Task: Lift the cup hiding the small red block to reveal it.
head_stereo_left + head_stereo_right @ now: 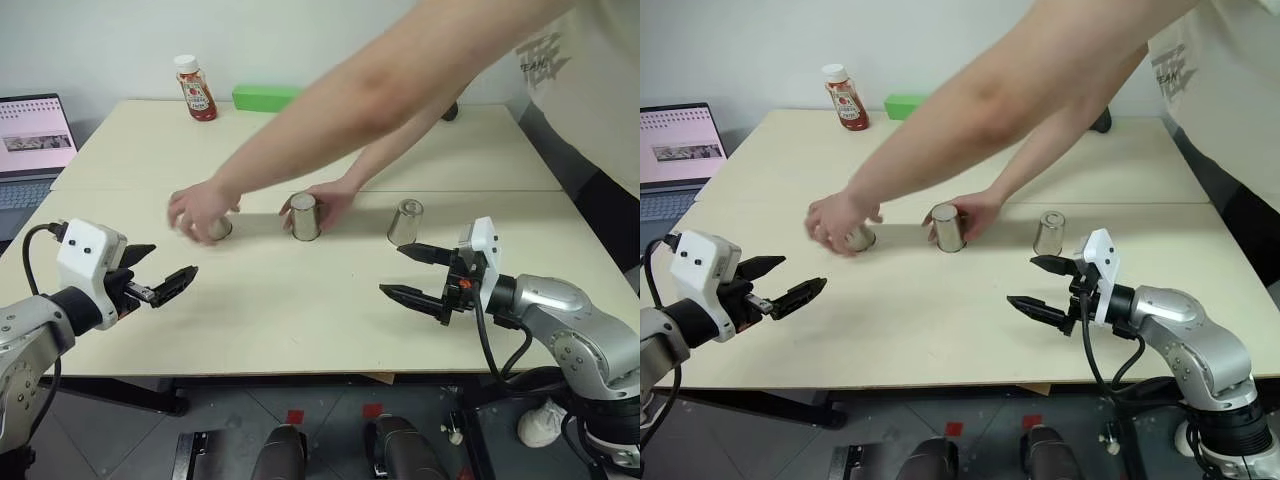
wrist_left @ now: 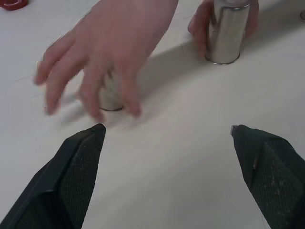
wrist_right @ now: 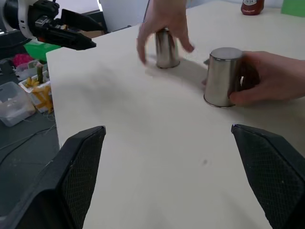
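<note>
At the far left edge of the scene an open laptop (image 1: 35, 140) is seen beside the pale counter (image 1: 300, 300). Over the counter's near left part the robot's left hand (image 1: 160, 275) is held above the surface, its two black fingers spread well apart with nothing between them. Toward the back of the counter a ketchup bottle (image 1: 196, 88) is stood upright, with a green box (image 1: 265, 97) just beside it.

Three upturned silver cups are set in a row across the middle of the counter. The left cup (image 1: 219, 228) is covered by a person's hand (image 1: 200, 210), whose fingers are spread loosely over it. The middle cup (image 1: 305, 217) is gripped from behind by the person's other hand (image 1: 335, 203). The right cup (image 1: 405, 222) is left standing alone, touched by nothing, a little beyond the robot's right hand (image 1: 410, 270). That hand is held above the counter's near right part, its fingers fully apart and empty.

The small red block is hidden from sight; which cup it lies under cannot be told.
</note>
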`<action>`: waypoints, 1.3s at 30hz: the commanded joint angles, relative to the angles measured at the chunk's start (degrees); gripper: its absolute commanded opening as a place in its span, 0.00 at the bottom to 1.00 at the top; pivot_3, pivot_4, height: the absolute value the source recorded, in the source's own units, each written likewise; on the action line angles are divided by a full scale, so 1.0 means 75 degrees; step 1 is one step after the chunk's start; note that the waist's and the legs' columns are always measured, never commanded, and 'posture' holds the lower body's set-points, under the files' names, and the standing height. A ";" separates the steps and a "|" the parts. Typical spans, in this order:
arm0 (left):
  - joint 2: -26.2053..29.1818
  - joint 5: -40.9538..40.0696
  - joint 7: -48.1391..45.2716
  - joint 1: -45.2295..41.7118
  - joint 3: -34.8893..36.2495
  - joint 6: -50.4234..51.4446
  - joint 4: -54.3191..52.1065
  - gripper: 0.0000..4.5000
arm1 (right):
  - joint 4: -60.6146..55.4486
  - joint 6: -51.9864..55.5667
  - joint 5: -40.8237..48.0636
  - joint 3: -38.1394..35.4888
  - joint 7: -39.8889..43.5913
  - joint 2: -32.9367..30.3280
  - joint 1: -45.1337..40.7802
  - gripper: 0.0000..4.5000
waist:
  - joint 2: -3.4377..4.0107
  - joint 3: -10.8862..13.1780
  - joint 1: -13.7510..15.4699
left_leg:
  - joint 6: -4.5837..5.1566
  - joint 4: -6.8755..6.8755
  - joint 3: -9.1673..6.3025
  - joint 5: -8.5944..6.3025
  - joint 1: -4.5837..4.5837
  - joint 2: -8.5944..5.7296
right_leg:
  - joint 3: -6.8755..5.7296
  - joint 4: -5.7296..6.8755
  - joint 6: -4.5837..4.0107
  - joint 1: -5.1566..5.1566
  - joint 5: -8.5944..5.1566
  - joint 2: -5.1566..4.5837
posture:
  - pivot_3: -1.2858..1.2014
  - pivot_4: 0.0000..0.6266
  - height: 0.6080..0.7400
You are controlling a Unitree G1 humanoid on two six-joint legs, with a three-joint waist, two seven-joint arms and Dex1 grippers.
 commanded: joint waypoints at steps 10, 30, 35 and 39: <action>0.0212 -0.0490 -0.0892 0.0325 0.0124 -0.0073 -0.0536 0.99 | -0.0060 0.0096 -0.0131 0.0334 -0.0629 0.0635 -0.0548 1.00 | 0.0000 0.0000 -0.0004 | 0.0000 0.0000 0.0000 0.0000 0.0000 0.0001 | 0.0001 0.0001 -0.0001 -0.0001 -0.0001 0.0000 | 0.52 0.24 1.00; 0.0693 -0.0158 -0.1571 -0.0159 -0.0661 -0.0703 -0.0044 0.99 | 0.7174 -0.2153 -0.3550 0.1753 -0.2577 0.4113 -0.5182 1.00 | 0.0001 0.0000 -0.0096 | -0.0001 -0.0004 0.0009 0.0001 -0.0087 0.0000 | 0.0003 0.0010 -0.0030 -0.0089 0.0029 -0.0001 | 0.52 0.24 1.00; 0.0721 -0.0123 -0.1590 -0.0150 -0.0676 -0.0728 -0.0041 0.99 | 0.8948 -0.2857 -0.3660 0.1428 -0.2313 0.4594 -0.5986 1.00 | 0.0001 0.0000 -0.0111 | -0.0001 -0.0009 0.0005 0.0001 -0.0102 0.0002 | -0.0002 0.0010 -0.0034 -0.0103 0.0031 -0.0001 | 0.52 0.24 1.00; 0.0714 -0.0123 -0.1574 -0.0109 -0.0659 -0.0721 -0.0101 0.99 | 1.0187 -0.3373 -0.3810 0.1217 -0.2328 0.4846 -0.6513 1.00 | 0.0003 0.0002 -0.0153 | -0.0001 -0.0009 0.0005 0.0001 -0.0102 0.0002 | -0.0001 0.0012 -0.0034 -0.0103 0.0031 -0.0001 | 0.52 0.24 1.00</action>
